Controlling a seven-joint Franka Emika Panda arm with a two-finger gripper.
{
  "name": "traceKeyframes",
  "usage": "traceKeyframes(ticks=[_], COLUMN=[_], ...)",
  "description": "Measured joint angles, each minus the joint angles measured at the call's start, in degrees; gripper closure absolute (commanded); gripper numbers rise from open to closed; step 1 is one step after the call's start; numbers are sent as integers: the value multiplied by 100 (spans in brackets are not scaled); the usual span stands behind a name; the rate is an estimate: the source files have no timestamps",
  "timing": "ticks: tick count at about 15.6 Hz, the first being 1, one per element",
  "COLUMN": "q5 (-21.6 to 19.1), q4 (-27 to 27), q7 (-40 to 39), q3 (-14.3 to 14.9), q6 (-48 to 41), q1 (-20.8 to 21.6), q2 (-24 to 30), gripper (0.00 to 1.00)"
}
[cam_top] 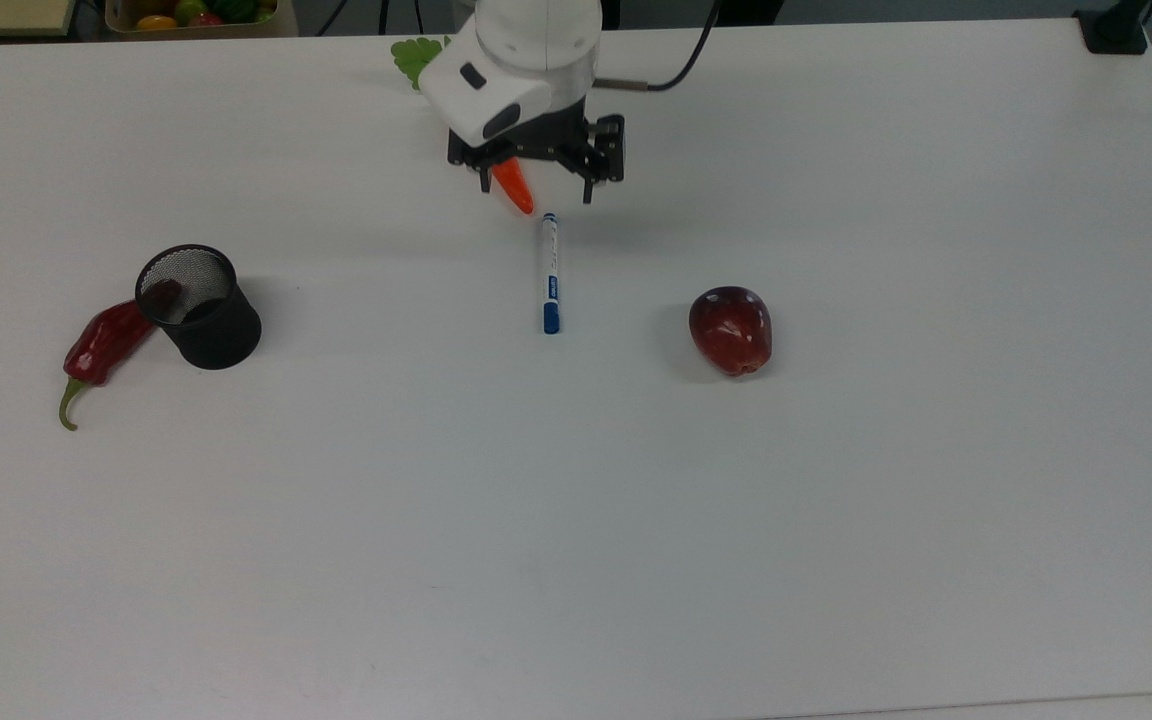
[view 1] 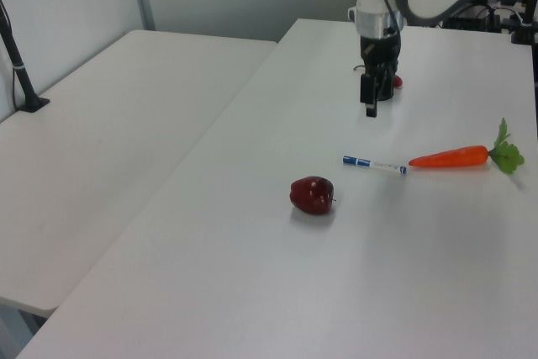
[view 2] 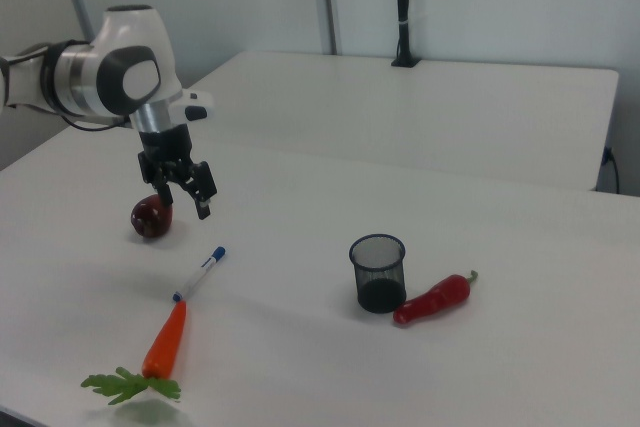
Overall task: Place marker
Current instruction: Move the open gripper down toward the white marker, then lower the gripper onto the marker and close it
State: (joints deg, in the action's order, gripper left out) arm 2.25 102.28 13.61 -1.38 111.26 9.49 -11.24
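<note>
From the top view, my pincer (cam_top: 536,192) hangs above the table (cam_top: 636,500) with its fingers spread wide and nothing between them, over the orange tip of the carrot (cam_top: 514,188) and just short of the small blue end of the marker (cam_top: 549,272). The marker lies flat, its cap pointing toward the top view's bottom, well apart from the apple (cam_top: 731,329) and from the black mesh cup (cam_top: 200,306) with the red pepper (cam_top: 101,345) beside it. The carrot tip almost touches the marker, so if I come down here I judge one finger could land on the carrot, nudge it, and roll the marker away. In the left view, my pincer (view 1: 370,98) is clearly raised, with the marker (view 1: 375,164) lying lower in the picture, end to end with the carrot (view 1: 450,156); gripping near that end risks a tilted, slipping hold. In the right view, my open pincer (view 2: 186,197) hovers in front of the apple (view 2: 151,217), the marker (view 2: 199,273) below it on the table; a slim round body like that may well spin out if I close off-centre.
</note>
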Motion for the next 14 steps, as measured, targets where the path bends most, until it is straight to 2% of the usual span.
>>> traceKeyframes(ticks=[4,8,12,14], q5=[0,0,0,0], q4=[321,388,416,423], q7=[146,153,154,154], q3=[0,0,0,0], q6=[514,809,1133,1244], q1=[-1,-1,-1,-1], q2=[-177,-432,-704,-813], gripper=[0,0,8,16])
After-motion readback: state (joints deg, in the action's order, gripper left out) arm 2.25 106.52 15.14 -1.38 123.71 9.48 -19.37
